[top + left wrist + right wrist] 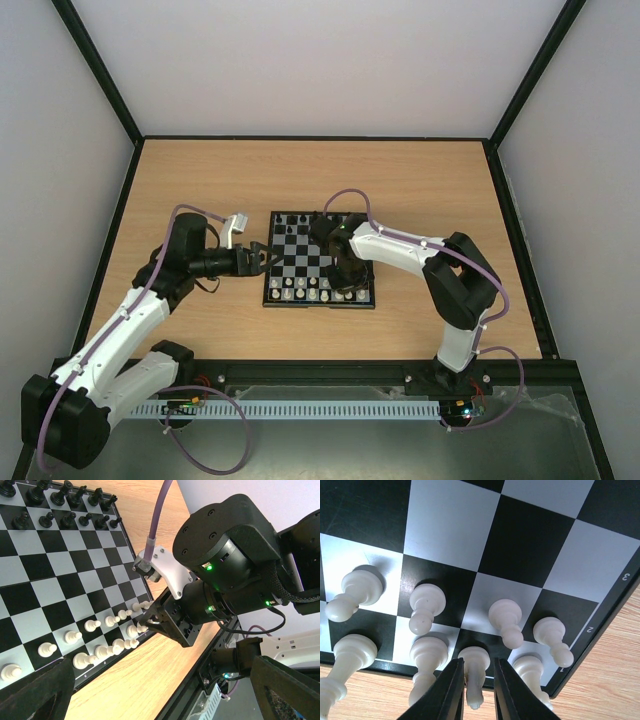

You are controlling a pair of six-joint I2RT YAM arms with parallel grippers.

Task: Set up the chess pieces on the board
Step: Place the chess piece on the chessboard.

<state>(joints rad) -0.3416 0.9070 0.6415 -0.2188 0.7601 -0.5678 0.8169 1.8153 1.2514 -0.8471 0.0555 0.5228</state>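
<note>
The board (318, 262) lies at the table's middle. Black chess pieces (298, 222) stand along its far rows and white ones (300, 290) along its near rows. My right gripper (345, 288) hangs over the near right corner. In the right wrist view its jaws (478, 666) straddle a white piece (475, 655) that stands on a back-row square, with a narrow gap showing on the right side. The left wrist view shows the same fingertips (145, 616) among the white pieces (95, 640). My left gripper (258, 258) is wide open and empty beside the board's left edge.
Bare wooden table (200, 180) surrounds the board, bounded by a black frame and white walls. White pawns (506, 622) and back-row pieces (532, 672) stand close on both sides of the right jaws. The right arm's wrist (225, 565) looms over the board's corner.
</note>
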